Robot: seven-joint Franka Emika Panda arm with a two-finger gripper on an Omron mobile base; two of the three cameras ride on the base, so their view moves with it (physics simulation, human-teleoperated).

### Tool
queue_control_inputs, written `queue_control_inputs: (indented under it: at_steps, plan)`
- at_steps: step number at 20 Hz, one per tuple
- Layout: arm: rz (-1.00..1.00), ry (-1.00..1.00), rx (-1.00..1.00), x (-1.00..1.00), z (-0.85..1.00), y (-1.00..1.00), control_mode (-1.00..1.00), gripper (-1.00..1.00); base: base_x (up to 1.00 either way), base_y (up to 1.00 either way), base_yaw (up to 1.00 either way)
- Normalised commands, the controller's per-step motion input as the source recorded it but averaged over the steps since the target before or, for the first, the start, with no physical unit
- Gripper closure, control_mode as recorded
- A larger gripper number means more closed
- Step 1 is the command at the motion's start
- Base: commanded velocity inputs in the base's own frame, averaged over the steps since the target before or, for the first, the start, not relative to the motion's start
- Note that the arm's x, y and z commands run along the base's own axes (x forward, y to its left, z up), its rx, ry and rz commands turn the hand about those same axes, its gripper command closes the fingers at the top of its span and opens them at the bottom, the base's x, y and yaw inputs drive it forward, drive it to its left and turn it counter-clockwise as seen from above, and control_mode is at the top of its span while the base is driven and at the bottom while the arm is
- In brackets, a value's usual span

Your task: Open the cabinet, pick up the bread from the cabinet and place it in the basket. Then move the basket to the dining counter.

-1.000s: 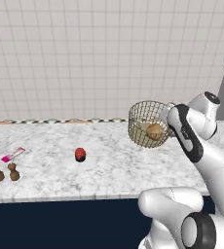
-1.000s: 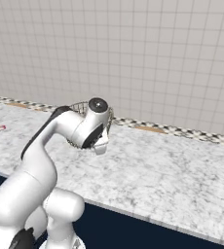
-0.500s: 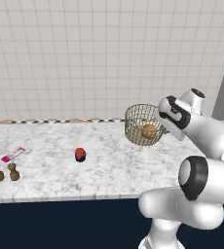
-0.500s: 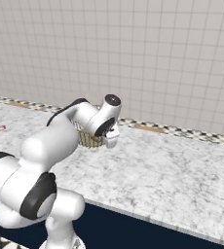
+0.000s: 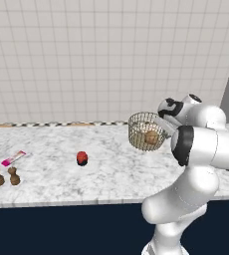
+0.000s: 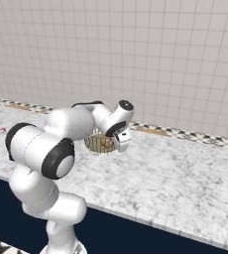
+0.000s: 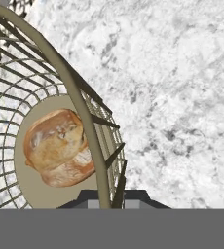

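Hand view: bread (image 7: 59,147) inside basket (image 7: 80,104)

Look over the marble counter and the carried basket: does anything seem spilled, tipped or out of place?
Nothing stands out. The bread lies on the floor of the basket, which the gripper holds by its rim above the dining counter.

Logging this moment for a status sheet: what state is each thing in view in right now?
basket: held above the counter by the gripper, upright, bread inside.
bread: lying on the basket floor.
gripper: shut on the basket's rim.
dining counter: basket not set down on it yet.
red and black object: resting on the counter, untouched.
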Motion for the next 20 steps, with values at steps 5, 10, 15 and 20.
queue_control_inputs:
  at_steps: [5, 10, 15, 20]
  plan:
    - [0.05, 0.00, 0.00, 0.18, -0.43, -0.23, -1.00, 1.00, 0.00, 0.00, 0.00]
    - [0.04, 0.00, 0.00, 0.05, -0.37, -0.13, -1.00, 1.00, 0.00, 0.00, 0.00]
    - [0.01, 0.00, 0.00, 0.00, -0.27, 0.00, -1.00, 1.00, 0.00, 0.00, 0.00]
    - [0.00, -0.15, 0.00, -0.18, 0.25, 0.00, -1.00, -1.00, 0.00, 0.00, 0.00]
